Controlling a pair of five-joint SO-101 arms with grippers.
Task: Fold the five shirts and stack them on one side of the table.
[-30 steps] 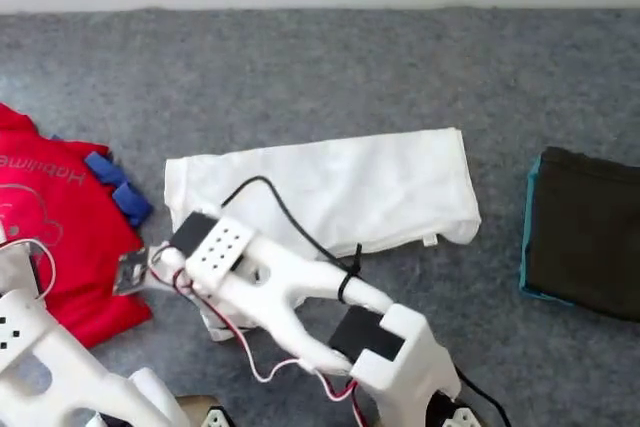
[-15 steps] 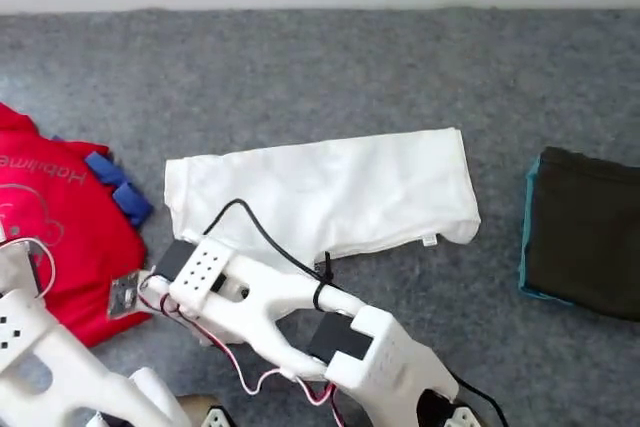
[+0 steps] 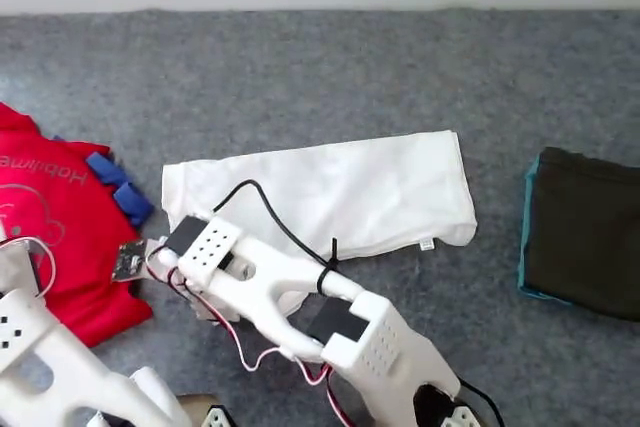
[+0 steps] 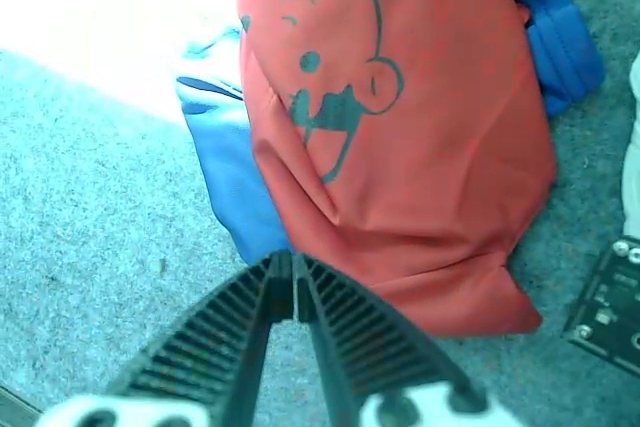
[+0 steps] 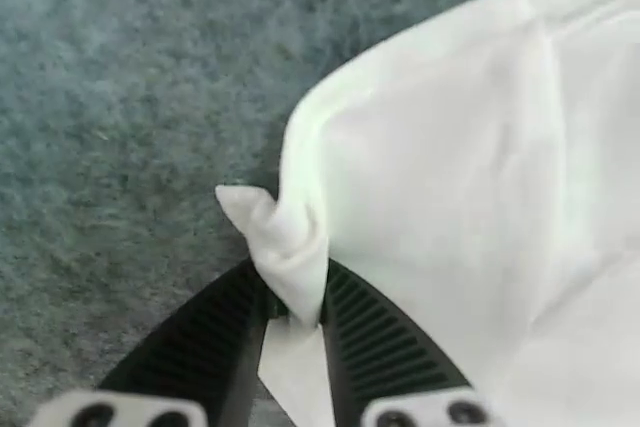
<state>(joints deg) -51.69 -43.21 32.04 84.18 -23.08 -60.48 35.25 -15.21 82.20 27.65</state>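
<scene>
Left tool (image 4: 292, 272) closed; right tool (image 5: 297, 295) clamped on white shirt (image 5: 450, 167), its arm stretched low.

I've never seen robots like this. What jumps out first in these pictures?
A long white shirt lies across the middle of the grey table, and the right gripper pinches one of its corners. In the high view, a bright red shirt with a cartoon print sits at the left edge, and a folded dark shirt at the right edge.
</scene>
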